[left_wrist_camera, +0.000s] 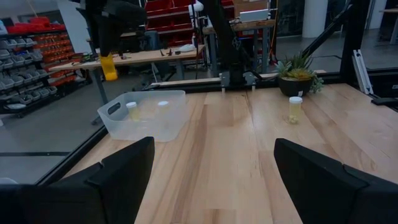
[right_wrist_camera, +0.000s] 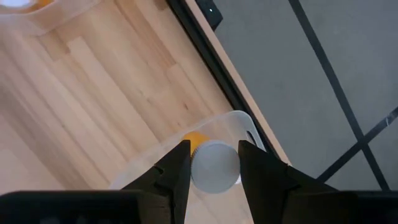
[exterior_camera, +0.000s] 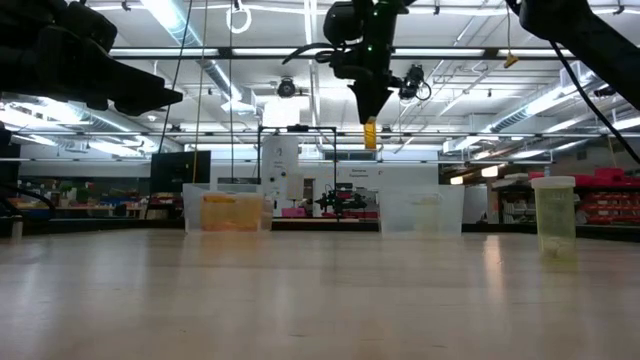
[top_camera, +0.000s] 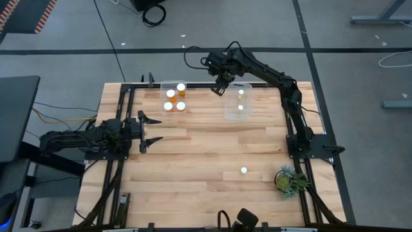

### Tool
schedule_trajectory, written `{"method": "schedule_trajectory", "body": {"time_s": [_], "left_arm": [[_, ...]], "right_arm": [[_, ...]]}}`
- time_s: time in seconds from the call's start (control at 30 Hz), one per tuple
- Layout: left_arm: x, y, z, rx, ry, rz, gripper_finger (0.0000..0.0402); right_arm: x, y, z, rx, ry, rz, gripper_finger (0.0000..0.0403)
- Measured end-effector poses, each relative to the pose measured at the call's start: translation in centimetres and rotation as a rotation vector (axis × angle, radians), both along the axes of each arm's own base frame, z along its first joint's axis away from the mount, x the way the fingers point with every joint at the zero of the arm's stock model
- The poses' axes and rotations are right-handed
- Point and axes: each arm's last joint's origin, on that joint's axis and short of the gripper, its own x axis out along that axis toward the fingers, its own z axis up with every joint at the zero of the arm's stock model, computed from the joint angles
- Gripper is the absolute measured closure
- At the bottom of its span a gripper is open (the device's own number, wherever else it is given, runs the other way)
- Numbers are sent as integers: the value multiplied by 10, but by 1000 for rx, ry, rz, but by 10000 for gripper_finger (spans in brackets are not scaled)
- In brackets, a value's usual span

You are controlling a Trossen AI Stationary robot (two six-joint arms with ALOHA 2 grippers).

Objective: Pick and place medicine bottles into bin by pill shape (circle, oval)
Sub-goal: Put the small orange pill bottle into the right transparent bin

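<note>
Right tool (top_camera: 221, 86): high view; clamped on a medicine bottle, raised by the far edge of the right bin (top_camera: 237, 101); two bottles inside it, four in the left bin (top_camera: 174, 96), one loose on the table (top_camera: 193, 154).
Left tool (top_camera: 152, 129): fingers apart, waiting at the table's left.
Held bottle (exterior_camera: 370, 133): low view; hangs high, amber.
Handling: right wrist view; white cap (right_wrist_camera: 215, 167) pinched; likely light, stiff, smooth; take by cap.
Writing: none legible.
</note>
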Motion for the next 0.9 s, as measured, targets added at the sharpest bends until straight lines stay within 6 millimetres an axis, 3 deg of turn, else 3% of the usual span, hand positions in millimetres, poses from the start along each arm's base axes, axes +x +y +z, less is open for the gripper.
{"method": "schedule_trajectory", "body": {"time_s": [0.23, 0.9], "left_arm": [[0, 0, 0, 0, 0, 0, 60], [0, 0, 0, 0, 0, 0, 60]], "right_arm": [[0, -3, -6, 8, 12, -11, 269], [-9, -27, -83, 109, 182, -58, 269]]}}
